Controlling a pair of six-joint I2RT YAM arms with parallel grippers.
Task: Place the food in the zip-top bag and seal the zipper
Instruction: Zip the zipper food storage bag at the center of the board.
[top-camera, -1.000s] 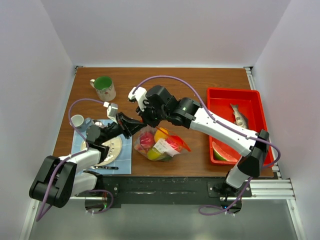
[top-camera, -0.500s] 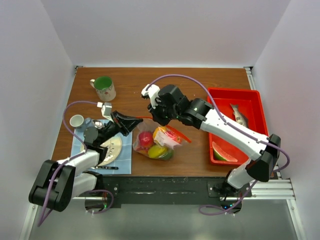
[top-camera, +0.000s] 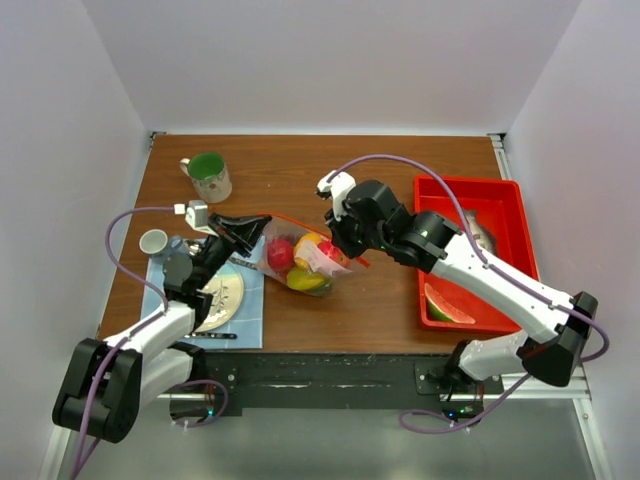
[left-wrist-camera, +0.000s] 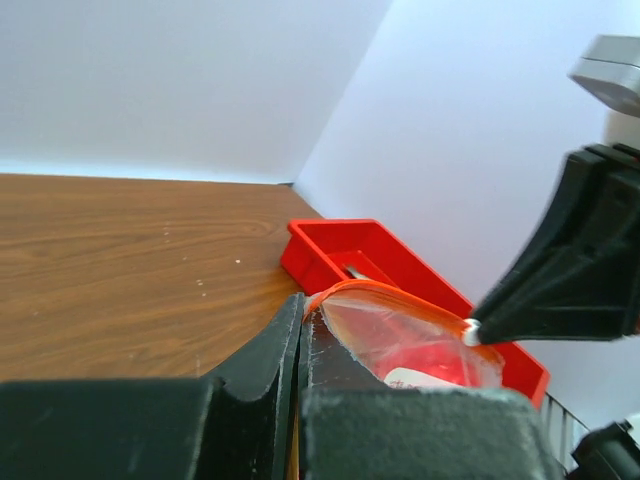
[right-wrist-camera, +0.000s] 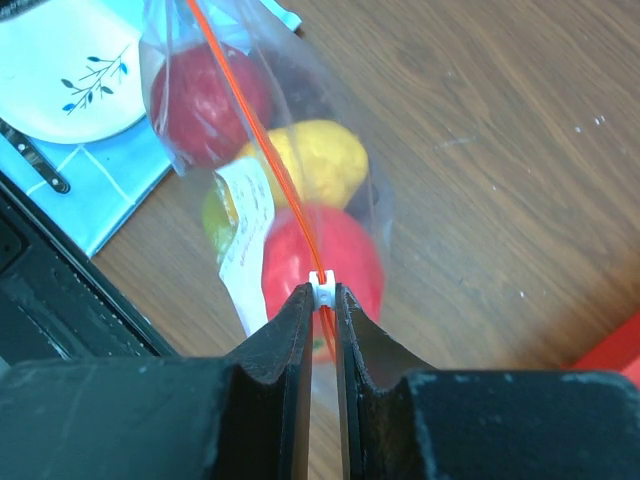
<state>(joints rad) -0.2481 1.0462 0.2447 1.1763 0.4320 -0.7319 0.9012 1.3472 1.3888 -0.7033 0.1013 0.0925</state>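
Your right end effector (right-wrist-camera: 322, 300) is clenched on the white slider (right-wrist-camera: 322, 287) of the zipper (right-wrist-camera: 240, 110), one fingertip on each side, and the orange-red strip runs straight away from it. Hold that pinch square and draw along the line of the strip, never across it; a sideways pull would likely drag the whole pouch or twist the slider off its track. Your left end effector (left-wrist-camera: 301, 318) is shut tight on the opposite corner of the zip-top bag (top-camera: 300, 265), with the strip emerging from between its jaws. Treat it as the anchor, firm and level with the other side, so the mouth is taut and straight between the two. The bag hangs between them over the worktop (top-camera: 300, 170), with a red apple (right-wrist-camera: 205, 100) and a lemon (right-wrist-camera: 315, 160) inside; I cannot tell whether its bottom touches. Mind that the fish (top-camera: 482, 240) and watermelon wedge (top-camera: 440, 305) lie in the red tray (top-camera: 500, 190), well apart from the bag.
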